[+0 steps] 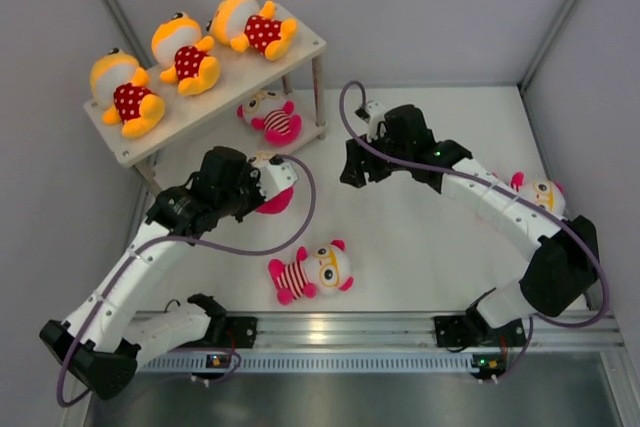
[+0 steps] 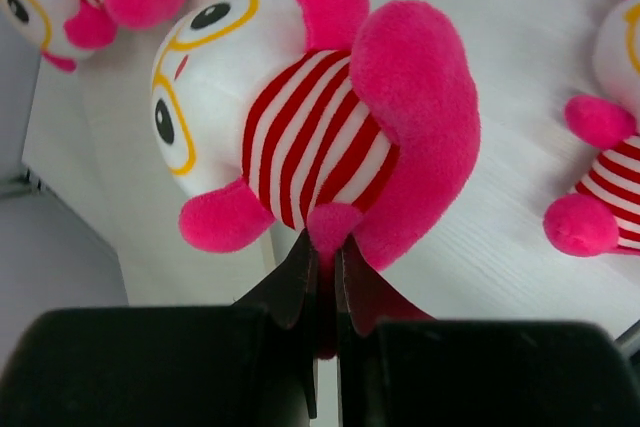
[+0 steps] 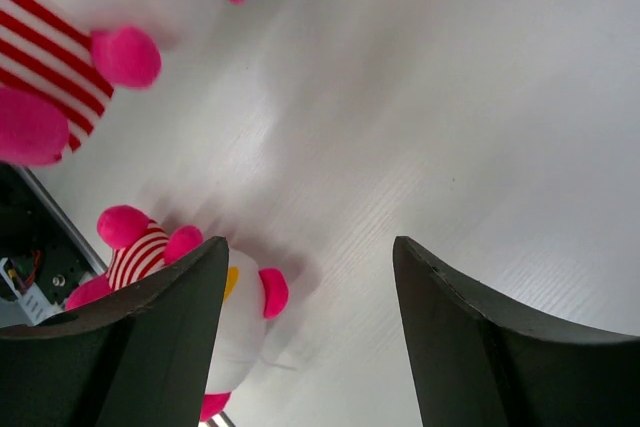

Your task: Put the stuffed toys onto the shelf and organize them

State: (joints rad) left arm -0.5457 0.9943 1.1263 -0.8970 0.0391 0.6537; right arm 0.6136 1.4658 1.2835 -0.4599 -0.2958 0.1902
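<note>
Shelf (image 1: 310,45): 3 orange toys (image 1: 185,52); L pincer (image 2: 322,247) pinches striped toy (image 2: 310,137), R pincer (image 3: 310,252) agape.

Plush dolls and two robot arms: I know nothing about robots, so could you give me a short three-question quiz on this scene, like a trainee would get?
1. How many orange-yellow plush dolls in red white-dotted shirts lie on the top board of the cream-white shelf?
2. True or false: the right gripper is clamped on a doll.
3. What does the left gripper grip? A) an orange-yellow doll B) the white-faced plush doll with pink limbs and a red-striped shirt C) nothing
Key: 1) three; 2) false, its jaws stand open and empty; 3) B.
</note>
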